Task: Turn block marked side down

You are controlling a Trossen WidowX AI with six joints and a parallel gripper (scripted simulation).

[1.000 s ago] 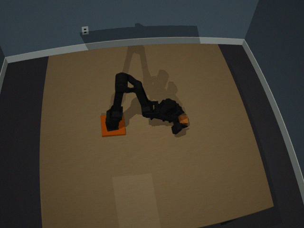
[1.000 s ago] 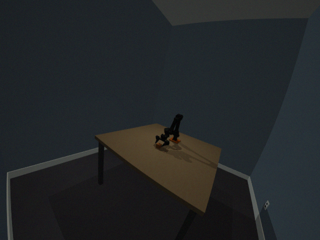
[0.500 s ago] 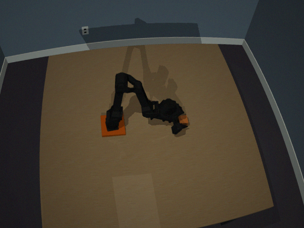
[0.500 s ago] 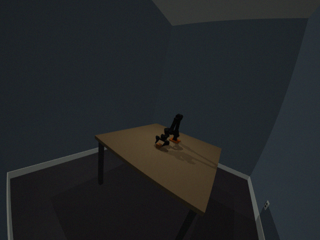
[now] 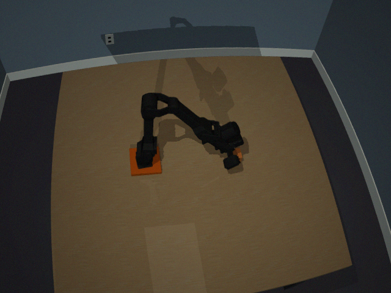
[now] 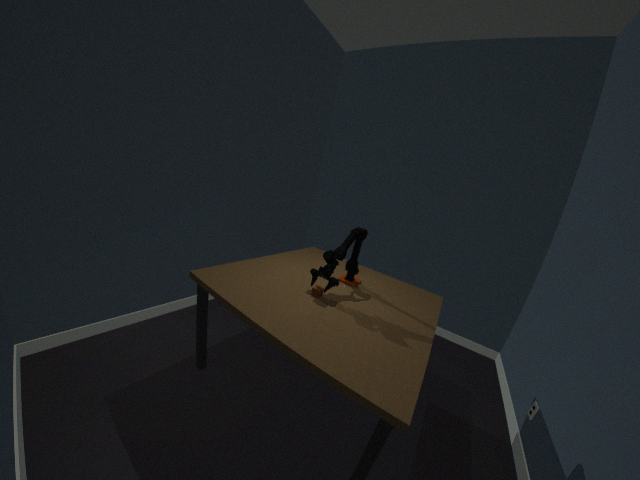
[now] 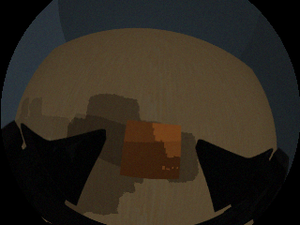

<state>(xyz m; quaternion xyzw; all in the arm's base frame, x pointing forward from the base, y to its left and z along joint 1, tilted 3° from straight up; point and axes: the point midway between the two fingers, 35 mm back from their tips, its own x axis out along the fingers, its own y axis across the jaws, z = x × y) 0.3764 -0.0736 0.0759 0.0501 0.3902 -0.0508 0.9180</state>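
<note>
An orange block (image 5: 239, 155) (image 6: 317, 292) (image 7: 151, 157) rests on the table (image 5: 252, 220) (image 6: 351, 341) (image 7: 150, 61). In the wrist view its top and near face show, partly in shadow, with small light specks low on the near face. I cannot tell which side is marked. My gripper (image 6: 318, 288) (image 7: 153, 141) is wide open and empty, tilted down just above the block. In the wrist view one finger appears on each side of the block, with gaps between. In the top view the arm hides part of the block and one finger.
The arm's orange base plate (image 5: 145, 170) (image 6: 349, 281) stands on the table, left of the block in the top view. The arm casts long shadows over the table. Walls stand beyond the table edges.
</note>
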